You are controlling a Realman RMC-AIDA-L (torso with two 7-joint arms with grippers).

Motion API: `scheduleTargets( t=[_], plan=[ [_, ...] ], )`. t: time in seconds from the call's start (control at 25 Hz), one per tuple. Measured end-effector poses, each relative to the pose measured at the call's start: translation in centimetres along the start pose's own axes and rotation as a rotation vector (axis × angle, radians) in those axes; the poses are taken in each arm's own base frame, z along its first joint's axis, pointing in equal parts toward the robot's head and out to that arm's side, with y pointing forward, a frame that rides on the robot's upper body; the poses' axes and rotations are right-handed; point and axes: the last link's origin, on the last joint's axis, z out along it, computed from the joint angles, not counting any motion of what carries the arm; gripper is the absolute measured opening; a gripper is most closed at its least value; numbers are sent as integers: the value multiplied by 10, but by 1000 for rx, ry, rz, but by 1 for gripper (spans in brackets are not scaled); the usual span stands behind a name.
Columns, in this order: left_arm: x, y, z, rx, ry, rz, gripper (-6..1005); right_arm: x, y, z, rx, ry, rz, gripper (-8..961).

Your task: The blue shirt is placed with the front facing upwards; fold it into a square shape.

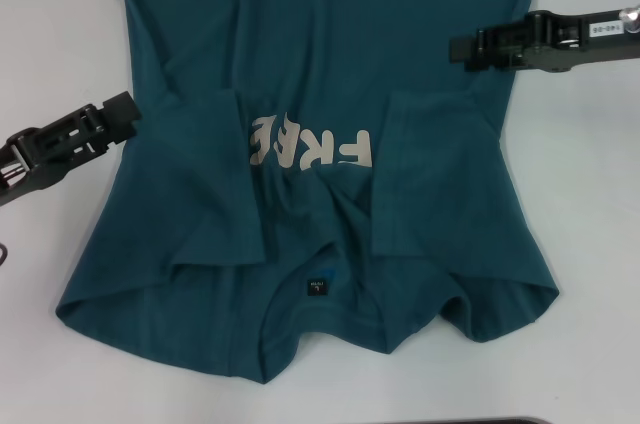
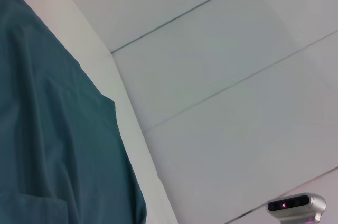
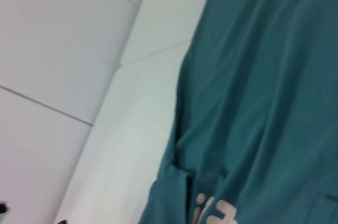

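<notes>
Left gripper (image 1: 128, 107), at the end of a black arm entering from the robot's left, sits at the left edge of the blue shirt (image 1: 320, 64), level with the folded-in left sleeve; its tip lies at or just over the cloth edge, and it is not gripping fabric, though whether its fingers are parted or closed cannot be told. Right gripper (image 1: 458, 47), reaching in from the robot's right, points toward the shirt's right edge slightly farther from the robot than the left one; its tip overlaps the cloth margin, and its finger spread likewise cannot be told. The shirt lies flat on the white table (image 1: 590, 204), collar nearest the robot and hem running out of view at the far side. Both short sleeves are turned inward over the chest, the left sleeve (image 1: 205, 179) and the right sleeve (image 1: 430, 174) flanking the pale letters "FREE" (image 1: 312, 147), which are partly bunched by a wrinkle. A small dark neck label (image 1: 318, 286) sits below the letters, inside the collar. In the left wrist view, the shirt (image 2: 53, 145) fills one side beside the table edge (image 2: 132, 129); a small grey device (image 2: 296, 205) shows in a corner. In the right wrist view, the shirt (image 3: 264, 92) drapes beside the white table (image 3: 142, 123).
</notes>
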Motion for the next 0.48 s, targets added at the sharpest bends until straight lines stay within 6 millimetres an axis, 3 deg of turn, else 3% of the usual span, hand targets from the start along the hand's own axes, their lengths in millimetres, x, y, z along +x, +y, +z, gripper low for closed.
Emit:
scheduleTargets(
  t=[0.2, 0.4, 0.48],
  plan=[
    [2, 2, -3, -9, -7, -11, 750, 10, 3, -10, -72, 9, 8, 483],
    [3, 3, -6, -12, -27, -21, 749, 18, 9, -14, -137, 22, 12, 695],
    [5, 7, -10, -31, -43, -18, 749, 21, 12, -19, -172, 22, 11, 732]
  ],
)
